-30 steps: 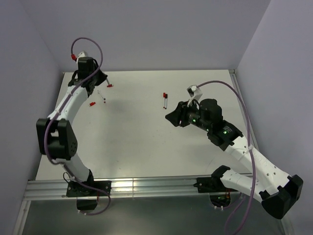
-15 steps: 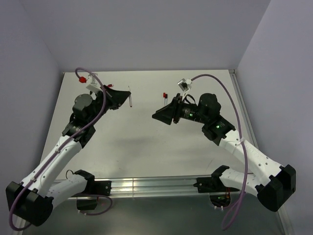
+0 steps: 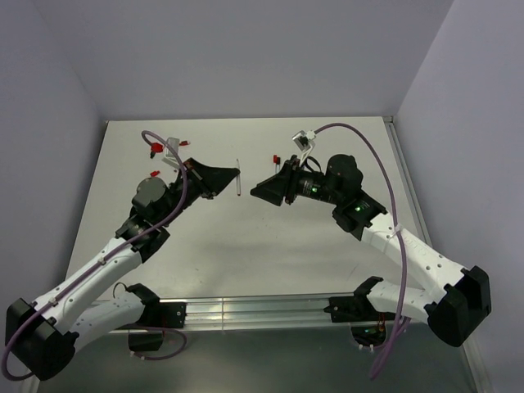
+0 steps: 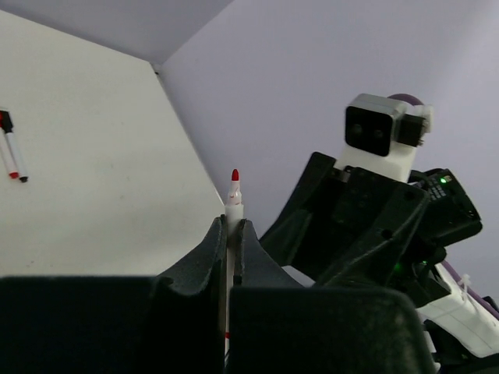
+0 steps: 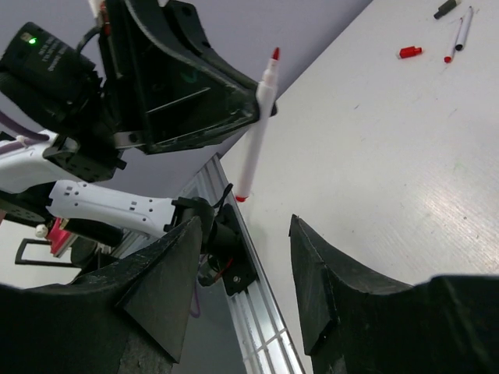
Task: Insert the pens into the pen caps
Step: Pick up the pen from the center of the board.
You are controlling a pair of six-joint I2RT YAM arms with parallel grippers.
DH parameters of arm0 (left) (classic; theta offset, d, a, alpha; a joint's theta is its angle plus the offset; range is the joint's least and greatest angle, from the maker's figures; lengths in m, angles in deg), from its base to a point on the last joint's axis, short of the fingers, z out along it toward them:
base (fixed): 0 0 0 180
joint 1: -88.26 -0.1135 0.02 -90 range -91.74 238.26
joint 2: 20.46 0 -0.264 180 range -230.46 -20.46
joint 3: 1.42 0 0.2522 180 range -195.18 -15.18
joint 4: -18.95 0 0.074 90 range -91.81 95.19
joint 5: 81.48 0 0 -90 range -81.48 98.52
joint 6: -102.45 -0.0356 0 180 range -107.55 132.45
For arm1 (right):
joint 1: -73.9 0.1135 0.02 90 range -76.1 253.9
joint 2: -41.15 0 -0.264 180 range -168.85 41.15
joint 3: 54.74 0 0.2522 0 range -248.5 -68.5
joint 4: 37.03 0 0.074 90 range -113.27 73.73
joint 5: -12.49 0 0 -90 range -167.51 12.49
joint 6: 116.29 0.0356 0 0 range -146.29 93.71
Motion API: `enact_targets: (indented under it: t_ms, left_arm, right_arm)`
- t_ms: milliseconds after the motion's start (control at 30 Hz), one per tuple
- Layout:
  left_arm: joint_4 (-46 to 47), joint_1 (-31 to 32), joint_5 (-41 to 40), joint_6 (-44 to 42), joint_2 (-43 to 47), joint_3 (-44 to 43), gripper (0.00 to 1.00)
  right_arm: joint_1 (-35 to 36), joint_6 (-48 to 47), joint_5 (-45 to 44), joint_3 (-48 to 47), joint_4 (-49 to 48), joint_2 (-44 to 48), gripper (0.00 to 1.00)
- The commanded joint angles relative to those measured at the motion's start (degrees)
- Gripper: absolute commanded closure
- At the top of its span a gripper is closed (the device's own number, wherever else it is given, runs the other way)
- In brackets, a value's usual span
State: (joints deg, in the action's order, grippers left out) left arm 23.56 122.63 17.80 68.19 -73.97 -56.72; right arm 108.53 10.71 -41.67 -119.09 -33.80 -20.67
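My left gripper (image 3: 232,174) is shut on a white pen (image 3: 237,187) and holds it upright above the table's middle. In the left wrist view the pen (image 4: 233,204) sticks out between the closed fingers (image 4: 217,234) with its bare red tip up. My right gripper (image 3: 255,192) is open and empty, facing the pen from the right with a small gap. In the right wrist view the held pen (image 5: 256,128) hangs ahead of the open gripper (image 5: 245,226). Red caps (image 3: 182,143) (image 3: 154,173) lie at the far left. Another pen (image 3: 277,160) lies behind the right gripper.
Two pens (image 4: 14,160) lie side by side on the table. In the right wrist view a red cap (image 5: 410,52), pens (image 5: 461,29) and a black cap (image 5: 446,8) lie far off. Purple cables (image 3: 370,151) arc over both arms. The rail (image 3: 246,309) runs along the near edge.
My left arm has swung from the far-left corner toward the middle, lifting the pen. My right gripper has moved left toward it and stays open.
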Motion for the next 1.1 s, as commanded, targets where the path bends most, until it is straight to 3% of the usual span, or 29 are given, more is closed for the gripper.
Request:
enact_targets:
  t_ms: [0,267,1067]
  left_arm:
    - [5.36,2.54,-1.71,0.94,-0.44,-1.96,1.00]
    - [6.59,7.02,-4.44,-0.11,-3.79,-3.29,1.00]
    - [10.72,10.63,-6.03,0.33,-8.27,-5.66,1.00]
  right_arm:
    - [0.52,-0.70,-1.99,-2.15,-1.60,-0.49,0.44]
    - [0.70,0.36,-2.52,-1.71,-3.01,-0.67,0.46]
    - [0.88,2.47,-1.82,0.05,-4.86,-1.81,0.62]
